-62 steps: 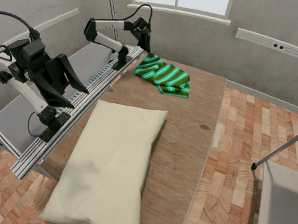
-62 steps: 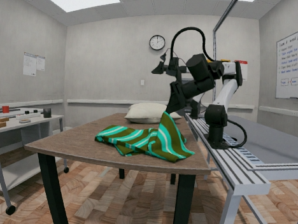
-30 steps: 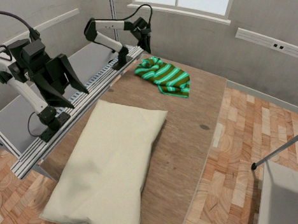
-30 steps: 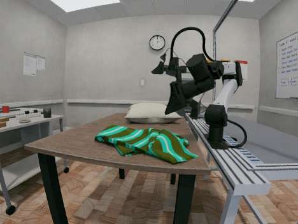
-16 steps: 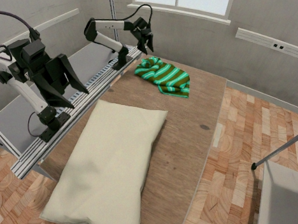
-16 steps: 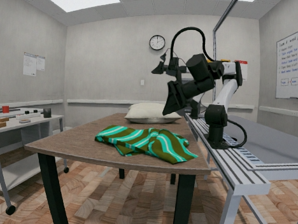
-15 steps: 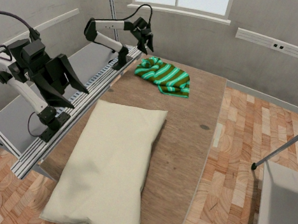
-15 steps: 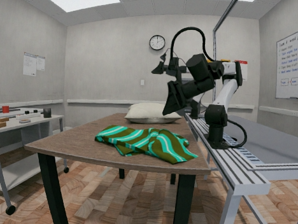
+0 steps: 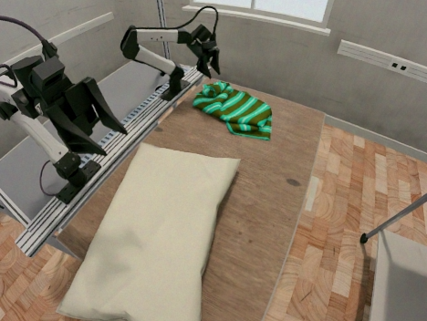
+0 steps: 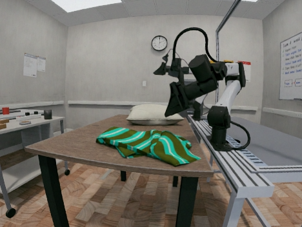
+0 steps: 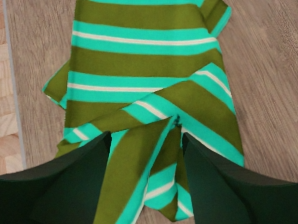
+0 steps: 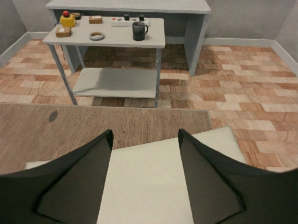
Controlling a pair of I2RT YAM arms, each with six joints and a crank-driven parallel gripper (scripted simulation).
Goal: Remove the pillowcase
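Top view: one pillow [image 9: 151,228], one pillowcase [image 9: 237,111] [image 10: 151,143] [image 11: 145,65] (striped), apart.

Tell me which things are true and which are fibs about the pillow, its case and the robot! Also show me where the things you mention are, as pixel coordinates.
1. The plump cream cloth pillow [image 9: 157,228] [image 10: 155,113] [image 12: 145,185] is out of its case. True.
2. The crumpled green-and-brown striped cloth pillowcase [image 9: 239,109] [image 10: 145,143] [image 11: 140,65] lies on the floor. False: it lies on the brown wooden table [image 9: 260,196] [image 10: 74,145] [image 11: 265,90] [image 12: 135,125].
3. The pillow and pillowcase touch. False: there's a gap between them.
4. Both black pincers are open. True.
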